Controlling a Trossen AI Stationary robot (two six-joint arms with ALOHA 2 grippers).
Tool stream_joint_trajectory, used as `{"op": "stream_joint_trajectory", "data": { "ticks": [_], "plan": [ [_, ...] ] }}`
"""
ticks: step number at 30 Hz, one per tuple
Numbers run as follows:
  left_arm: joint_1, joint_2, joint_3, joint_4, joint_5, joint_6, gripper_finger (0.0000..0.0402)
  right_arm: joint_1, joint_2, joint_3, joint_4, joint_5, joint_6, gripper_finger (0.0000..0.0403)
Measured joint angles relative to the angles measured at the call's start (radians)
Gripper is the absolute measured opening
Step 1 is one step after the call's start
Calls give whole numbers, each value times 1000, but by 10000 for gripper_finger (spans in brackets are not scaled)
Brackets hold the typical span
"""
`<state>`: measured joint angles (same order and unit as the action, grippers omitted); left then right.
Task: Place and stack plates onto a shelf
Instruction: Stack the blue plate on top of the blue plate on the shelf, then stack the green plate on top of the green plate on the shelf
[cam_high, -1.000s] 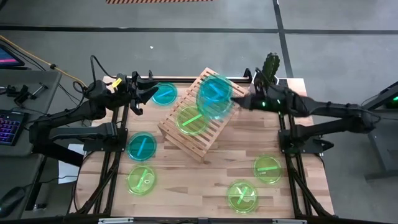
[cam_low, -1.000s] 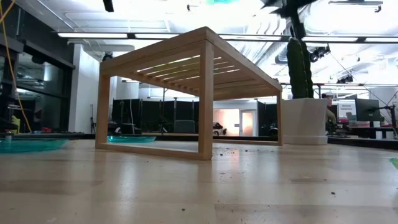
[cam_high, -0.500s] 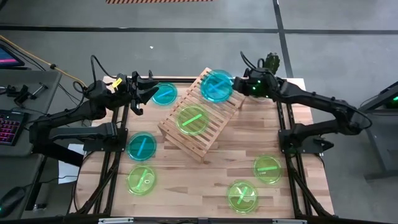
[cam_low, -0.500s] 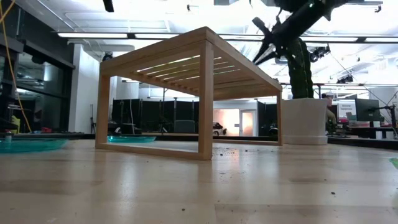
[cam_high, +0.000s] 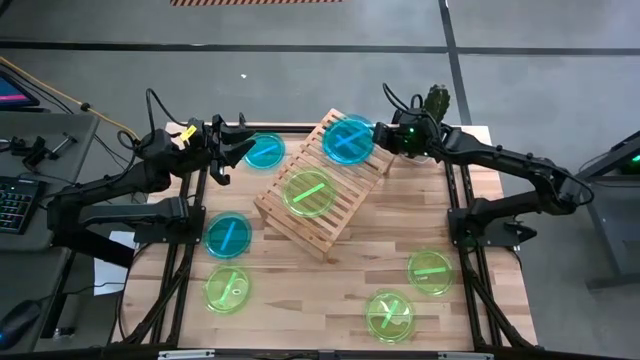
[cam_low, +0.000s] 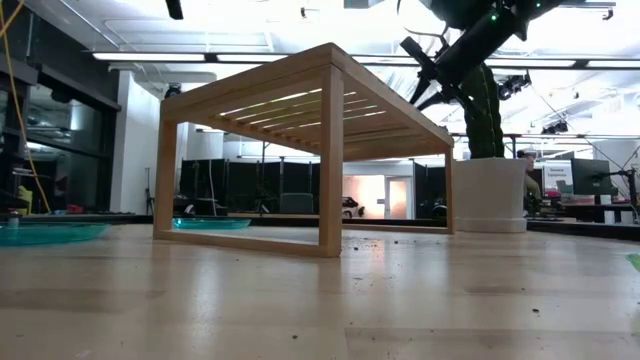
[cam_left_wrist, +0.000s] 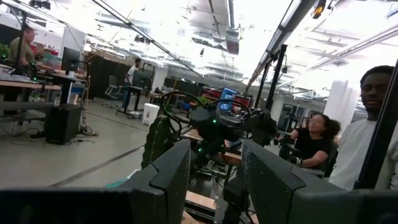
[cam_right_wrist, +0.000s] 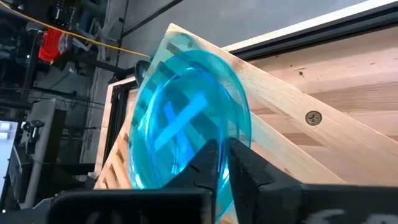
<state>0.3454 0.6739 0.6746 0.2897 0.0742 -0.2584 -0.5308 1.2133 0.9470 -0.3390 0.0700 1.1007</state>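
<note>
When viewed from above: right gripper (cam_high: 383, 140) pinching the rim of a teal plate (cam_high: 348, 140) lying flat on the shelf (cam_high: 325, 230) end nearest the desk's far edge, plate leftward of the fingertips. Left gripper (cam_high: 235, 150) spread and empty near the far-left corner. Eight plates counted: four teal, four green, three of them on the shelf.
Low view: right gripper just above the shelf top.
Right wrist view: fingers (cam_right_wrist: 208, 162) clenched on the teal rim.

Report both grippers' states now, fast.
Left gripper: open, holding nothing, near the table's back-left corner.
Right gripper: shut on a teal plate lying on the shelf.
</note>
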Motion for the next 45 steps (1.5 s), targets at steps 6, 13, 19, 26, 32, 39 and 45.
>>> {"op": "stream_joint_trajectory", "data": {
  "ticks": [6, 13, 19, 26, 32, 39, 45],
  "plan": [
    [0, 0, 0, 0, 0, 0, 133, 0, 0, 0, 14, -4, -14, 96],
    [0, 0, 0, 0, 0, 0, 133, -1, -25, 0, 13, -7, -103, 186],
    [0, 0, 0, 0, 0, 0, 133, 8, -101, 0, 11, -77, -221, 204],
    [0, 0, 0, -2, 23, 0, 133, 126, -170, 0, -42, -258, -378, 204],
    [0, 0, 0, -23, 27, -1, 133, 310, -201, 0, -155, -190, -450, 204],
    [0, 0, 0, -31, 21, -1, 133, 400, -241, 0, -162, -94, -506, 204],
    [0, 0, 0, -32, 20, -1, 133, 403, -264, 0, -216, -116, -509, 204]
  ]
}}
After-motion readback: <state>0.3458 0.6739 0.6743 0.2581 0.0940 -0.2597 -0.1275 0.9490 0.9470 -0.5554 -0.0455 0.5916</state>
